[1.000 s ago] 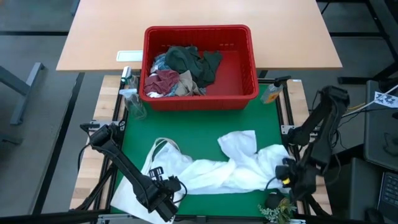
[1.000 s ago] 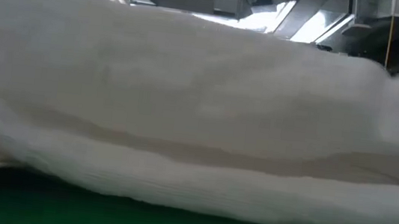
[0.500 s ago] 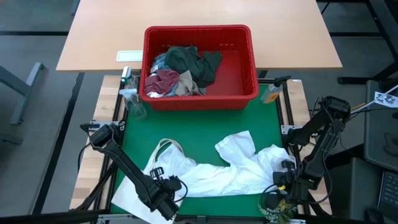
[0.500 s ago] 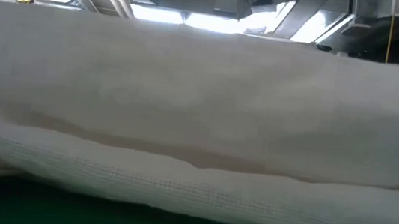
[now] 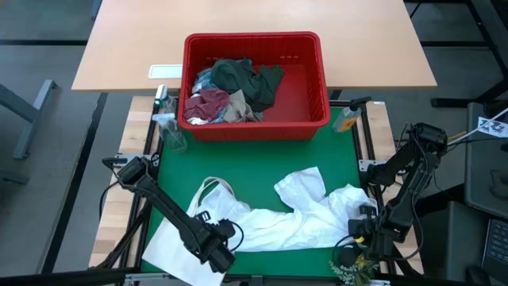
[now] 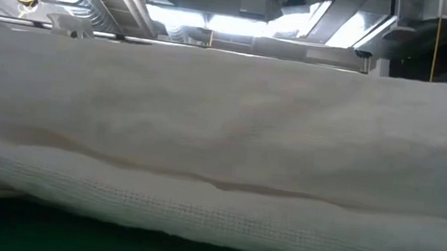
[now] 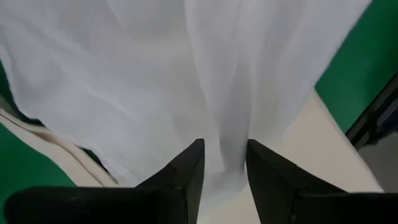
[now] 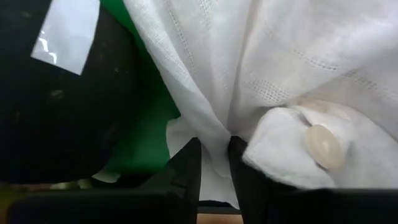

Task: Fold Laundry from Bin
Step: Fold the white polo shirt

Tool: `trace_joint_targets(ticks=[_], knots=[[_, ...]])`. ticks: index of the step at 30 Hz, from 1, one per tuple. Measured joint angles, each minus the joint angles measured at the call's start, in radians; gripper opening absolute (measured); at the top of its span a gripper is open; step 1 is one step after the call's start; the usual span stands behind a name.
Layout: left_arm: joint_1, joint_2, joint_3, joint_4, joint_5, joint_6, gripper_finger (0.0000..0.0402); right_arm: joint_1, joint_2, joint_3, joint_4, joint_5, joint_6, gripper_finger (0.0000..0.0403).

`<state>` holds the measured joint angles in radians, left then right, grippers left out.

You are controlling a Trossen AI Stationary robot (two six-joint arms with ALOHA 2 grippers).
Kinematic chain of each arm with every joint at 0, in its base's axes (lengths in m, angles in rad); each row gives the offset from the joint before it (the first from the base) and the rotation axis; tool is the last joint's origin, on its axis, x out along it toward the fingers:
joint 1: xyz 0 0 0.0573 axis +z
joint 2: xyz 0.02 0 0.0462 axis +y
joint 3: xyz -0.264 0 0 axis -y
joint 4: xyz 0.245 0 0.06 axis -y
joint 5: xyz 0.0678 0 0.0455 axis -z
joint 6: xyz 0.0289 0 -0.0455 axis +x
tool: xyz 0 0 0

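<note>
Left gripper: fingers slightly apart, a fold of white garment between them.
Right gripper: likewise (probably spreading it flat).
Bin: worktop's far side, holding remaining laundry.

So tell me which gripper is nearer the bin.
Left, narrowly. The right gripper sits at the white garment's near right end; the left gripper is at its near left end. Both are well short of the bin.

The bin stands at the mat's far edge, garments heaped in its left half. In front of the bin a shirt lies across the mat, a tote bag under its left end.
</note>
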<state>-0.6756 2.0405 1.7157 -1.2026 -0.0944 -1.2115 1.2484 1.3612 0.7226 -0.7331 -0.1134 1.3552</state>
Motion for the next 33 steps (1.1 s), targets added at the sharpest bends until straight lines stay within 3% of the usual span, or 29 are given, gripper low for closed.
trace_joint_targets(ticks=[5, 20, 28, 33], knots=[[0.017, -0.046, 0.0, 0.0, -0.081, 0.017, 0.0105, 0.001, -0.005, 0.055, -0.036, -0.011, -0.003, 0.0082], [0.072, -0.098, 0.0, -0.008, -0.248, 0.045, 0.0108, 0.003, -0.016, 0.291, -0.429, 0.062, -0.032, 0.0081], [0.132, -0.084, 0.0, -0.008, -0.331, 0.046, 0.0108, -0.008, -0.016, 0.288, -0.443, 0.406, -0.058, 0.0081], [0.165, -0.016, 0.0, 0.012, -0.27, 0.113, 0.0108, -0.077, -0.015, 0.213, -0.393, 0.377, -0.07, 0.008]])
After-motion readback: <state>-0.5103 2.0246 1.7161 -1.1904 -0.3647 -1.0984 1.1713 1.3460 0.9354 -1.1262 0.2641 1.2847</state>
